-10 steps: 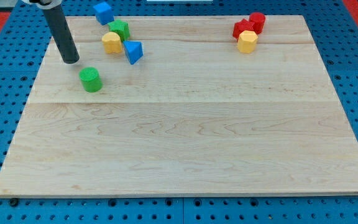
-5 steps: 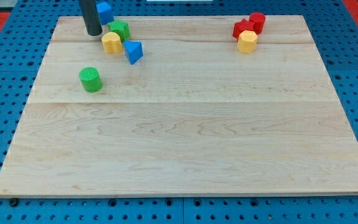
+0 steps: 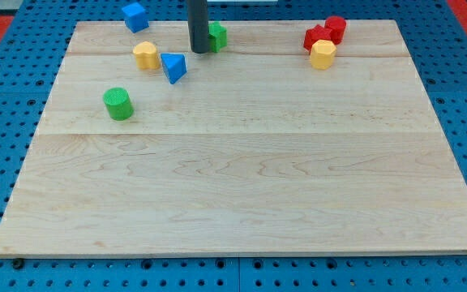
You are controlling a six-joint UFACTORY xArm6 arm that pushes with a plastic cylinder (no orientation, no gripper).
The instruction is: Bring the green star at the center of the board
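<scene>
The green star lies near the board's top edge, a little left of the middle, partly hidden behind the rod. My tip stands right against its left side. A green cylinder sits alone at the view's left. The wooden board fills most of the view.
A yellow block and a blue triangular block lie left of my tip. A blue cube sits at the top left edge. Two red blocks and a yellow block cluster at the top right.
My tip has swept from the left side up and across to the right. The green star has been pushed right, away from the yellow block and the blue triangle.
</scene>
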